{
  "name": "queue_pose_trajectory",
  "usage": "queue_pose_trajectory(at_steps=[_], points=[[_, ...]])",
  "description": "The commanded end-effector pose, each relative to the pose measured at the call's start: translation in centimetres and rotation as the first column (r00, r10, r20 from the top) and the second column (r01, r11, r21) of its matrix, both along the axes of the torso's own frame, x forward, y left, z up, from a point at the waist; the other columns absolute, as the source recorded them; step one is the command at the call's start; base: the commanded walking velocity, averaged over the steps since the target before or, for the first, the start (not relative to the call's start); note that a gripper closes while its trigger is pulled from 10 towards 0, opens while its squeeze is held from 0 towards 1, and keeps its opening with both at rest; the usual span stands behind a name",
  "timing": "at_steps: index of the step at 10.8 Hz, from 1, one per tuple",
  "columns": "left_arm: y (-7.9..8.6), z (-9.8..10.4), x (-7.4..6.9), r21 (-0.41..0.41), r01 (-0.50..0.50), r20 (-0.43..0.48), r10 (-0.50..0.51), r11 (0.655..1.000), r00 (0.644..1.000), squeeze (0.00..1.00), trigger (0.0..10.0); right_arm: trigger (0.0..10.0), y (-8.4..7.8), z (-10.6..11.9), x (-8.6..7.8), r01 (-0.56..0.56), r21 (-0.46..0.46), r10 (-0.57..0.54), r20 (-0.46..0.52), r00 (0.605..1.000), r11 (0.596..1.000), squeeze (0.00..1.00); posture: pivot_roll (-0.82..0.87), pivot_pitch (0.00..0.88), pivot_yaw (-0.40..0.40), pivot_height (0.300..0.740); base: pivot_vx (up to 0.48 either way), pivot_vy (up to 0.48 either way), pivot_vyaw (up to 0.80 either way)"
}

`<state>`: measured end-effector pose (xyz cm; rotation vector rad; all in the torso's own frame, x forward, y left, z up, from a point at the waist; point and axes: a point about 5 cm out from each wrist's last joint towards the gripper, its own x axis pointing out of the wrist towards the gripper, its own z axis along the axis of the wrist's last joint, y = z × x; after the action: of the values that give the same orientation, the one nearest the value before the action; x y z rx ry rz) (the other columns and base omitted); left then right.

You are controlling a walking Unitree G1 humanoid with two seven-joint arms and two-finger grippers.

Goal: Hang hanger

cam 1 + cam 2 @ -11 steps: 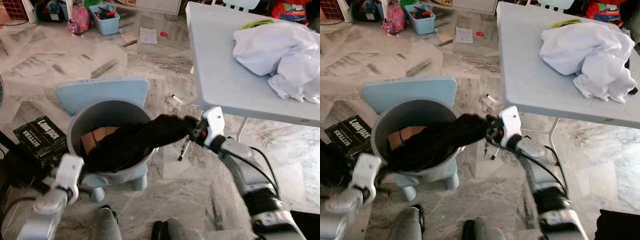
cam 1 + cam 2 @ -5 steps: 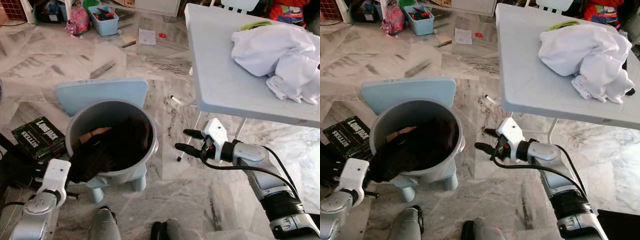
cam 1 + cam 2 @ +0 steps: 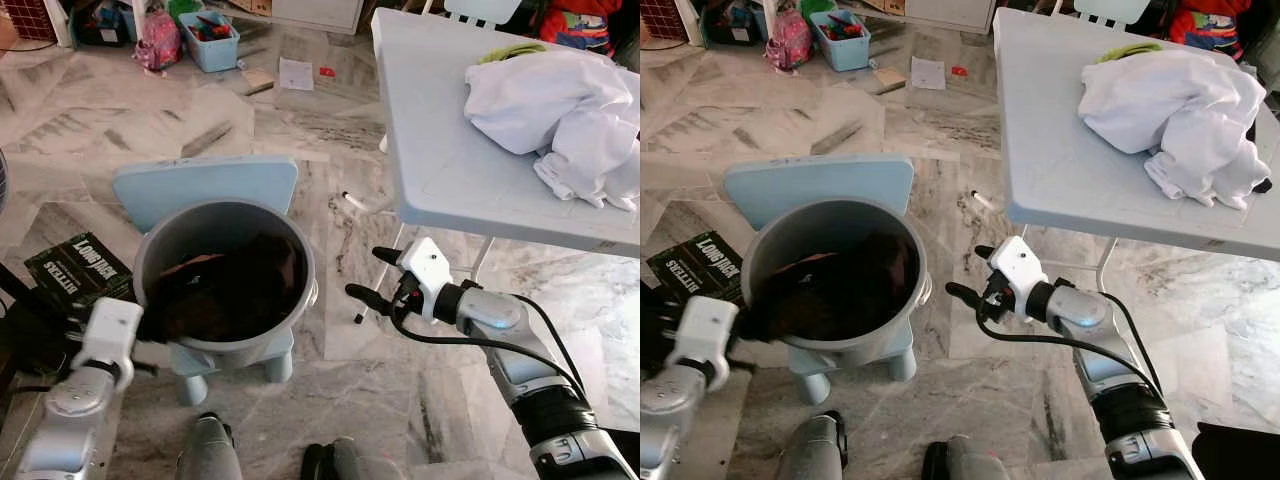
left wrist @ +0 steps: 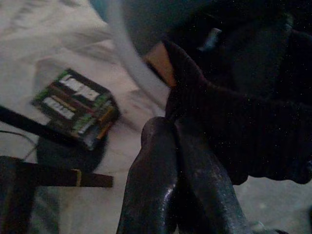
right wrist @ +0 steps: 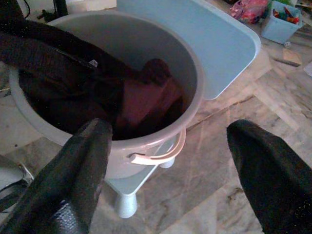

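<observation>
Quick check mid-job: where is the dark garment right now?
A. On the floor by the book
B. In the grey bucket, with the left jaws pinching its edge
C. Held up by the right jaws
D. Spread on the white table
B: the dark garment lies in the grey bucket, its edge clamped in the left gripper; the right gripper is open and empty.

grey bucket (image 3: 225, 290) on a pale blue stool (image 3: 205, 185), white cloth heap (image 3: 560, 115) on the table (image 3: 440, 150)

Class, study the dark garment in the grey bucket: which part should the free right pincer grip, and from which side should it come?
Grip the raised fold of the dark garment near the bucket rim, coming from above on the robot's right. That fold bulges nearest the open right pincer, while the left pincer already pinches the far edge draped over the rim.
</observation>
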<state>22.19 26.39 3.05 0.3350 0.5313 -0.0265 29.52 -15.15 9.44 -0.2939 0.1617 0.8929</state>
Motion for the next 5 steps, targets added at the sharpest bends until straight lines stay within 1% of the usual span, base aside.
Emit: queue_pose_trajectory(at_steps=[1, 2, 3, 4, 5], points=[[-1.1, -0.6, -0.3, -0.024, 0.07, -0.023, -0.07, 0.997, 0.997, 0.0, 0.0, 10.0, -0.3, -0.1, 0.0, 0.018, -0.01, -0.017, 0.007, 1.0, 1.0, 1.0, 0.01, 0.117, -0.152, 0.74, 0.0, 0.0, 0.0], [-1.7, 0.5, 0.3, -0.006, 0.106, 0.061, -0.105, 0.994, 0.993, 0.0, 0.0, 10.0, -0.4, 0.0, 0.3, 0.037, -0.01, -0.037, 0.022, 0.999, 0.999, 1.0, 0.01, 0.117, -0.152, 0.74, 0.0, 0.0, 0.0], [-2.1, 1.4, 0.9, -0.001, 0.116, 0.123, -0.115, 0.993, 0.986, 0.0, 0.0, 10.0, -0.5, 0.0, 0.4, 0.047, -0.013, -0.047, 0.032, 0.998, 0.999, 1.0, 0.02, 0.116, -0.154, 0.74, 0.0, 0.0, 0.0], [-3.9, 4.3, 2.4, 0.029, 0.191, 0.281, -0.192, 0.981, 0.941, 0.0, 0.0, 10.0, -0.5, 0.1, 0.6, 0.062, -0.011, -0.061, 0.044, 0.997, 0.998, 1.0, 0.02, 0.116, -0.154, 0.74, 0.0, 0.0, 0.0], [-6.0, 5.6, 3.2, 0.062, 0.281, 0.316, -0.286, 0.958, 0.904, 0.0, 0.0, 10.0, -0.3, 0.2, 0.8, 0.072, -0.004, -0.072, 0.052, 0.996, 0.997, 1.0, 0.02, 0.115, -0.153, 0.74, 0.0, 0.0, 0.0]])
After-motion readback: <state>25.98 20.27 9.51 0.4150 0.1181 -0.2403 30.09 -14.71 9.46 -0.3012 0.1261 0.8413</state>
